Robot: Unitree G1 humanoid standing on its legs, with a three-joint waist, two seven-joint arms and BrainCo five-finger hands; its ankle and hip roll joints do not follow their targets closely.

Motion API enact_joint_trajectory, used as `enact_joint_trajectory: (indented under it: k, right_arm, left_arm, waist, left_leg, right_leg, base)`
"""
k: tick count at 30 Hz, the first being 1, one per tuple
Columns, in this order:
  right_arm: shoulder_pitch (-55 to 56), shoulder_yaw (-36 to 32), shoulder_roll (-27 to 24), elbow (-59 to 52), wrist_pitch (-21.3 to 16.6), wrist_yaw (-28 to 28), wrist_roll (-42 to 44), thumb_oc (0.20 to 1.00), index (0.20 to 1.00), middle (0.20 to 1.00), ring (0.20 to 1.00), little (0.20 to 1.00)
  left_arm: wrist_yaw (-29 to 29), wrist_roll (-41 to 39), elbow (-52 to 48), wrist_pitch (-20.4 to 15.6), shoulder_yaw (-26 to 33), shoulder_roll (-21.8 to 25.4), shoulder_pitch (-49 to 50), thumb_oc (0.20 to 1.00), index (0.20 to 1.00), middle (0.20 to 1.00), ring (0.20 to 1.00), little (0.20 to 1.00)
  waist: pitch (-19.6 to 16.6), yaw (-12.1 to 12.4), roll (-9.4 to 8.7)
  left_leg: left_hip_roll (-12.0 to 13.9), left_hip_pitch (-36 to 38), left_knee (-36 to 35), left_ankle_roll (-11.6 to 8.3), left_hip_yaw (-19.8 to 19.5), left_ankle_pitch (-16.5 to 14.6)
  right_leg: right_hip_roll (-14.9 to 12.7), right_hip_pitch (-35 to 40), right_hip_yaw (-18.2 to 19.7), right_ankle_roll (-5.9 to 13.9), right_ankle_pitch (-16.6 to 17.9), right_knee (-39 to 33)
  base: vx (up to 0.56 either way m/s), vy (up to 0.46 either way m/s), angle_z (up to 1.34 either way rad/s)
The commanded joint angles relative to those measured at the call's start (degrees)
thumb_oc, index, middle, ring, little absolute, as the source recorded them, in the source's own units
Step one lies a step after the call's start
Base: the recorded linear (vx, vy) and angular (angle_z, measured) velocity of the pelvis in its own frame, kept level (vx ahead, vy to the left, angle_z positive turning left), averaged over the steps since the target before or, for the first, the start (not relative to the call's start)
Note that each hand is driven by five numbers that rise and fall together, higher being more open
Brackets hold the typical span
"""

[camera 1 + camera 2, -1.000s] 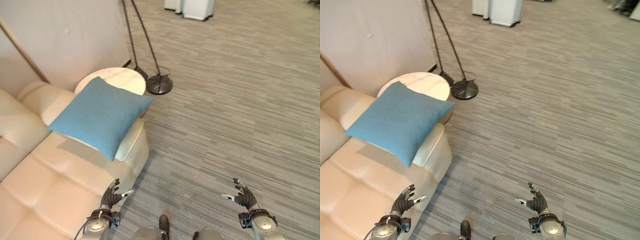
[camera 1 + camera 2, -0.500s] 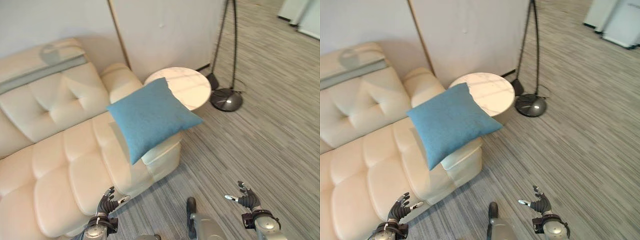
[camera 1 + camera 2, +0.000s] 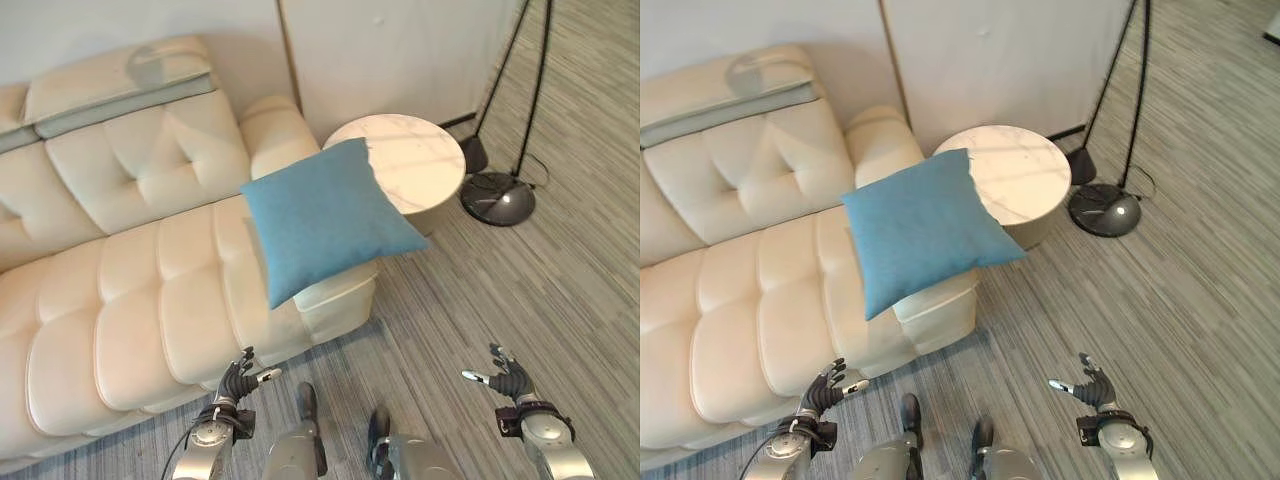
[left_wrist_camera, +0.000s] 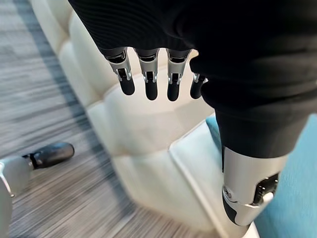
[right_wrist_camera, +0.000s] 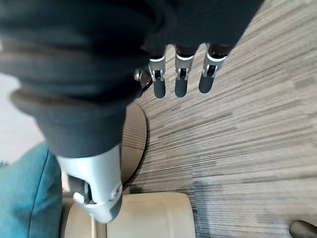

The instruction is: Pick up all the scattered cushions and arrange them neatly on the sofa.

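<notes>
Cam has swung vs 0.5 s ago: whole scene sits further right, more of the cream sofa [image 3: 130, 270] back in frame; the things themselves haven't moved. Blue cushion [image 3: 328, 217] is on the sofa's right armrest, tilted, 1 corner hanging out past the arm toward the round marble side table [image 3: 400, 170] just right of it. Floor lamp base [image 3: 497, 197] is on the grey carpet right of the table. A grey-green strip is part of the sofa's headrest.

Left hand [image 3: 240, 380] low near the sofa front, fingers spread & relaxed, holding nothing. Right hand [image 3: 508, 375] over bare carpet at near right, fingers also loose & empty.

Left wrist view adds a close look at the seat edge w/ blue cushion corner [image 4: 292, 198] by the thumb. Right wrist view adds the table's underside/pedestal & armrest top.
</notes>
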Motion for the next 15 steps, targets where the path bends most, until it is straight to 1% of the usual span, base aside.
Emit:
enact_joint_trajectory:
  k: [1,2,3,5,6,7,8,9,10,11,12,13,14,15]
  right_arm:
    - [1.73,-0.56,-1.04,-3.23,-1.23,0.13,-1.20,1.000,1.000,1.000,1.000,1.000]
    - [1.66,-0.36,-0.80,-3.48,-1.21,0.32,-1.82,1.000,1.000,1.000,1.000,1.000]
    - [1.65,-0.36,-0.79,-3.48,-1.21,0.31,-1.82,1.000,1.000,1.000,1.000,1.000]
    - [1.28,-0.05,-0.46,-4.22,-1.56,0.25,-1.80,1.000,1.000,1.000,1.000,1.000]
    - [1.01,0.11,-0.46,-4.41,-1.66,0.27,-1.66,1.000,1.000,1.000,1.000,1.000]
    - [0.76,0.07,-0.37,-4.00,-1.60,0.30,-1.14,1.000,1.000,1.000,1.000,1.000]
    - [0.53,-0.19,-0.36,-3.56,-1.44,0.15,-0.93,1.000,1.000,1.000,1.000,1.000]
    - [0.52,-0.17,-0.37,-3.53,-1.45,0.15,-0.93,1.000,1.000,1.000,1.000,1.000]
    - [0.30,-0.30,-0.51,-3.54,-1.40,-0.11,-0.94,1.000,1.000,1.000,1.000,1.000]
    - [0.09,-0.49,-0.68,-3.39,-1.18,-0.39,-0.97,1.000,1.000,1.000,1.000,1.000]
    - [0.05,-0.74,-0.89,-3.43,-1.14,-0.68,-1.18,1.000,1.000,1.000,1.000,1.000]
    - [-0.01,-1.12,-1.29,-3.59,-1.01,-1.01,-1.83,1.000,1.000,1.000,1.000,1.000]
    - [-0.10,-1.44,-2.90,-4.48,-0.80,-1.71,-4.94,1.000,1.000,1.000,1.000,1.000]
    - [-0.10,-1.45,-2.91,-4.48,-0.80,-1.71,-4.94,1.000,1.000,1.000,1.000,1.000]
  left_arm:
    - [0.36,0.54,-2.55,-1.65,2.31,2.64,1.64,1.000,1.000,1.000,1.000,1.000]
    - [0.57,0.71,-2.51,-1.50,2.61,3.54,1.13,1.000,1.000,1.000,1.000,1.000]
    - [0.57,0.71,-2.51,-1.50,2.62,3.55,1.12,1.000,1.000,1.000,1.000,1.000]
    - [1.01,0.34,-2.76,-1.71,3.15,4.56,0.27,1.000,1.000,1.000,1.000,1.000]
    - [1.17,-0.04,-2.77,-1.93,3.38,4.84,-0.03,1.000,1.000,1.000,1.000,1.000]
    - [1.40,-0.56,-2.71,-2.19,3.56,4.99,-0.14,1.000,1.000,1.000,1.000,1.000]
    - [1.49,-0.85,-2.75,-2.27,3.78,5.05,-0.08,1.000,1.000,1.000,1.000,1.000]
    - [1.49,-0.86,-2.75,-2.27,3.79,5.04,-0.07,1.000,1.000,1.000,1.000,1.000]
    - [1.59,-1.05,-3.15,-2.28,3.87,5.12,0.13,1.000,1.000,1.000,1.000,1.000]
    - [1.60,-1.49,-3.40,-2.23,3.79,4.98,0.49,1.000,1.000,1.000,1.000,1.000]
    - [1.57,-1.76,-3.47,-2.16,3.83,4.85,0.68,1.000,1.000,1.000,1.000,1.000]
    - [1.51,-1.92,-3.50,-2.11,4.01,4.70,0.76,1.000,1.000,1.000,1.000,1.000]
    - [1.37,-2.15,-3.73,-2.29,4.41,4.43,0.74,1.000,1.000,1.000,1.000,1.000]
    - [1.37,-2.15,-3.73,-2.29,4.41,4.42,0.74,1.000,1.000,1.000,1.000,1.000]
  waist:
    - [-4.02,-0.71,-1.20]
    - [-3.55,-0.83,-2.30]
    - [-3.59,-0.76,-2.34]
    - [-2.89,-1.20,-2.71]
    - [-2.45,-1.40,-2.54]
    - [-2.01,-1.89,-2.03]
    - [-2.05,-1.97,-1.68]
    - [-1.95,-2.04,-1.68]
    - [-1.66,-2.19,-1.62]
    - [-1.11,-2.58,-1.60]
    - [-0.63,-2.90,-1.82]
    - [-0.44,-3.16,-2.05]
    - [-0.02,-3.71,-2.75]
    - [0.03,-3.73,-2.74]
  left_leg:
    - [-3.95,-2.69,1.28,2.06,1.24,4.09]
    - [-5.18,-0.71,2.17,3.71,1.56,2.10]
    - [-5.20,-0.75,2.19,3.74,1.64,2.08]
    - [-6.22,2.04,1.54,5.05,1.24,0.31]
    - [-6.33,3.65,1.18,5.43,0.81,-0.52]
    - [-6.75,5.45,0.74,5.81,0.09,-1.34]
    - [-6.67,6.23,0.11,5.84,-0.18,-1.75]
    - [-6.69,6.40,0.05,5.82,-0.26,-1.78]
    - [-6.79,7.12,-0.02,5.87,-0.51,-2.28]
    - [-7.09,8.02,-0.01,5.88,-1.17,-2.72]
    - [-7.60,8.88,0.07,5.92,-1.91,-3.27]
    - [-7.96,9.26,0.24,5.84,-2.61,-3.61]
    - [-8.86,10.12,0.47,5.68,-4.08,-4.43]
    - [-8.85,10.16,0.48,5.68,-4.10,-4.44]
  right_leg:
    - [-6.65,12.48,-0.64,8.90,-0.58,-3.53]
    - [-9.00,9.70,-0.23,9.82,2.99,5.21]
    - [-9.06,9.56,-0.14,9.85,2.92,5.36]
    - [-10.29,4.68,0.88,10.19,7.29,13.65]
    - [-10.39,2.54,0.92,9.69,7.73,15.16]
    - [-9.47,-0.35,1.29,8.86,7.06,14.97]
    - [-9.12,-1.80,0.80,8.68,6.74,12.95]
    - [-9.14,-1.62,0.71,8.67,6.65,12.95]
    - [-9.30,-2.38,-0.16,8.65,6.33,10.81]
    - [-8.86,-3.37,-0.41,8.56,6.12,8.41]
    - [-8.37,-4.17,0.27,8.87,6.11,6.23]
    - [-7.84,-4.75,1.21,9.42,7.07,3.07]
    - [-7.20,-5.58,3.62,10.45,8.93,-2.23]
    - [-7.19,-5.50,3.59,10.44,8.95,-2.27]
  base:
    - [0.29,0.214,-0.46]
    - [0.29,0.215,-0.33]
    - [0.24,0.200,-0.10]
    - [0.18,0.137,0.03]
    - [0.30,0.145,0.18]
    - [0.30,0.101,0.11]
    - [0.20,0.053,0.24]
    - [0.14,0.012,0.10]
    - [0.14,-0.002,0.14]
    - [0.21,-0.004,0.06]
    - [0.19,-0.026,0.09]
    - [0.25,-0.055,0.23]
    - [0.18,-0.051,0.29]
    - [0.17,-0.050,0.45]
